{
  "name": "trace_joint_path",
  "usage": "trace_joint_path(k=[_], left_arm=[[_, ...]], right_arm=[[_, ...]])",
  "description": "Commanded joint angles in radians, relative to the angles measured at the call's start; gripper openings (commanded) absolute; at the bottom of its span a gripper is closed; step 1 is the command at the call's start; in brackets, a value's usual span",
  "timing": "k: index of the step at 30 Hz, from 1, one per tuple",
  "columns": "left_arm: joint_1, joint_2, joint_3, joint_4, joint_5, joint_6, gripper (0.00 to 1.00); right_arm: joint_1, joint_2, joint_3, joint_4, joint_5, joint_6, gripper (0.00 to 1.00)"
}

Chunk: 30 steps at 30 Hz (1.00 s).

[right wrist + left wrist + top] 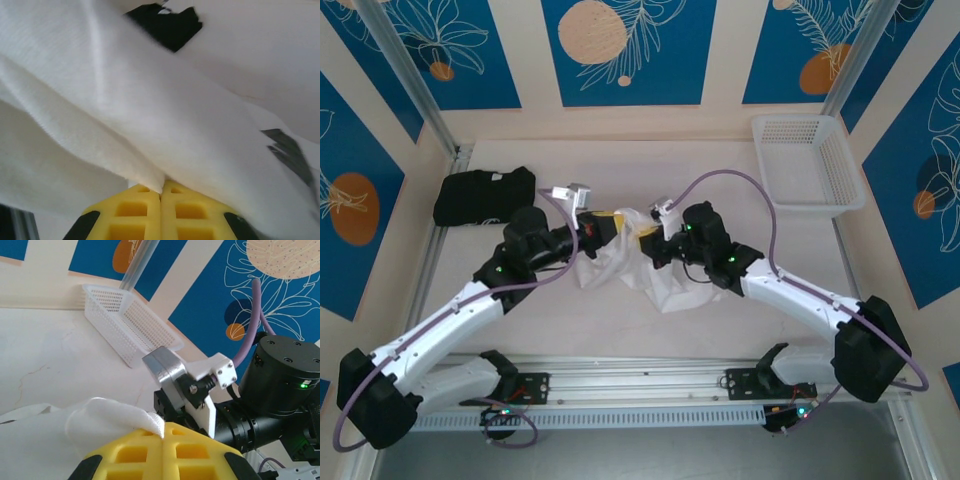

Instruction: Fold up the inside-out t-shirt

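Left gripper [162,434], right gripper [161,189] pinch one white t-shirt [620,262]; one basket [805,165].

The t-shirt [665,288] is bunched, much of it hidden under the left arm [535,245] and right arm [715,250].

t-shirt [665,287] centre, basket [847,172] back right, garment [480,196] left

White arms [440,328], black joints [865,345], purple cables [730,172], yellow jaws.
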Motion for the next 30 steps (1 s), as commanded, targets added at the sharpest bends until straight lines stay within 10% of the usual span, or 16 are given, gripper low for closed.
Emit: trace_joint_path(k=[1, 13, 21, 30], left_arm=[[0.014, -0.047, 0.005, -0.037, -0.057, 0.062, 0.0], [0.016, -0.026, -0.042, -0.097, -0.042, 0.187, 0.0], [0.016, 0.011, -0.044, -0.011, 0.133, 0.145, 0.0], [0.015, 0.013, -0.043, -0.01, 0.128, 0.142, 0.0]], right_arm=[[-0.061, -0.128, -0.035, -0.053, 0.009, 0.006, 0.0], [-0.269, -0.28, -0.068, -0.209, -0.469, -0.034, 0.0], [-0.122, -0.216, -0.013, -0.328, 0.005, -0.137, 0.2], [0.09, -0.232, -0.018, -0.267, 0.215, -0.312, 0.57]])
